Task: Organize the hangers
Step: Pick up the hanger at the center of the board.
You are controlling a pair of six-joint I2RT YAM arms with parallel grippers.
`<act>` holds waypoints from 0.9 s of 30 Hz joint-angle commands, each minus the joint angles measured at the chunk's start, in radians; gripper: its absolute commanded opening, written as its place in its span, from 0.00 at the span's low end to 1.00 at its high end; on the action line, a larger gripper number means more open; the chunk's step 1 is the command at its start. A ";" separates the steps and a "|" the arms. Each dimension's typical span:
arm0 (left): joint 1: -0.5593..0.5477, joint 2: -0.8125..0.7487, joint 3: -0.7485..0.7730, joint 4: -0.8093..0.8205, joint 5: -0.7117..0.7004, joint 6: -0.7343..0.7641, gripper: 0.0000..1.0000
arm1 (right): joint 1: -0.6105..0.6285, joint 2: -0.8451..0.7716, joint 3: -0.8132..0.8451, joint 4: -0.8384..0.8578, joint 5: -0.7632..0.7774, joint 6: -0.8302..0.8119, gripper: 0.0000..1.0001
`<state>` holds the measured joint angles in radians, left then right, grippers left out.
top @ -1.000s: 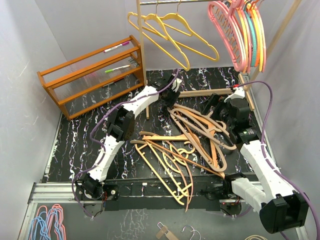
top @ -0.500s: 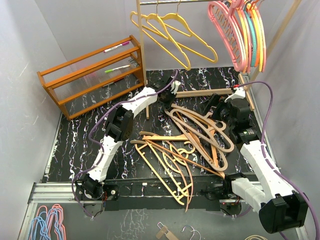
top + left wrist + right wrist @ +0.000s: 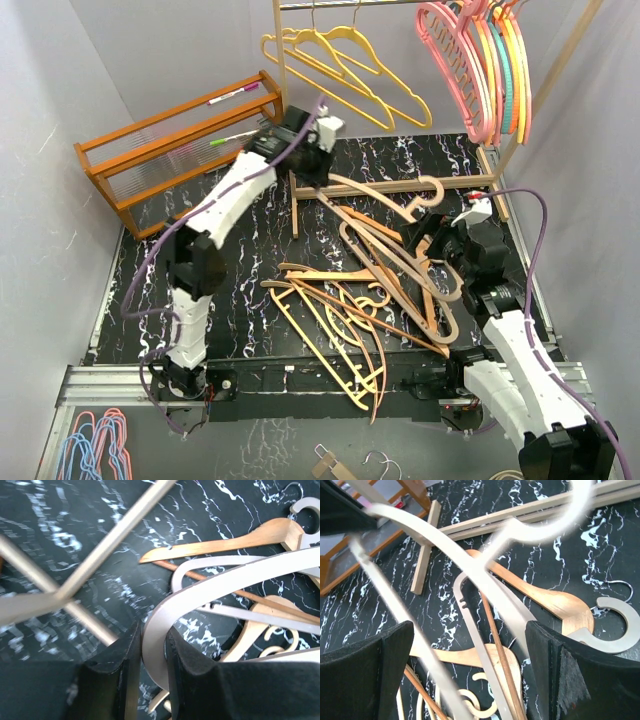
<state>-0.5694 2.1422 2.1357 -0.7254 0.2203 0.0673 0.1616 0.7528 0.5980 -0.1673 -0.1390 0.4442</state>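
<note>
My left gripper (image 3: 314, 172) is raised over the back of the table and shut on the curved end of a pale beige hanger (image 3: 385, 225). That hanger hangs tilted, its hook (image 3: 432, 190) up near the frame's base. In the left wrist view the beige hanger (image 3: 210, 582) sits pinched between the fingers of the left gripper (image 3: 152, 640). More tan and wooden hangers (image 3: 340, 315) lie tangled on the black table. My right gripper (image 3: 432, 242) is open beside the pile. In the right wrist view the right gripper (image 3: 470, 665) holds nothing and the lifted hanger (image 3: 485, 582) crosses in front.
Yellow hangers (image 3: 340, 60) and pink, orange and teal ones (image 3: 485, 65) hang on the rail of the pale wooden frame (image 3: 283, 100). Its base bar (image 3: 400, 185) lies on the table. An orange-brown slatted rack (image 3: 180, 150) stands at the back left. Grey walls close in both sides.
My left gripper closed on the beige hanger's end, then rose and swung back toward the rack, lifting that hanger off the pile. The right arm drew back slightly, still open.
</note>
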 commanded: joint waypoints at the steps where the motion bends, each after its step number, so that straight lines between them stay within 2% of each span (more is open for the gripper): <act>1: 0.120 -0.193 -0.076 -0.068 0.057 0.067 0.00 | -0.005 -0.070 -0.019 0.115 -0.056 -0.048 0.99; 8: 0.249 -0.380 -0.256 -0.108 0.111 0.166 0.00 | -0.006 -0.104 -0.060 0.205 -0.067 -0.055 0.99; 14: 0.323 -0.506 -0.375 -0.110 0.106 0.223 0.00 | -0.013 -0.023 -0.086 0.308 -0.215 0.010 0.99; 22: 0.412 -0.558 -0.366 -0.110 0.150 0.231 0.00 | -0.044 0.144 -0.202 0.622 -0.599 0.168 0.99; 27: 0.423 -0.565 -0.343 -0.119 0.163 0.226 0.00 | -0.057 0.230 -0.307 0.886 -0.695 0.294 0.99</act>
<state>-0.1467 1.6226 1.7523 -0.8360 0.3290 0.2924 0.1135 0.9451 0.3443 0.4118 -0.6880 0.6212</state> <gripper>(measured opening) 0.202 0.987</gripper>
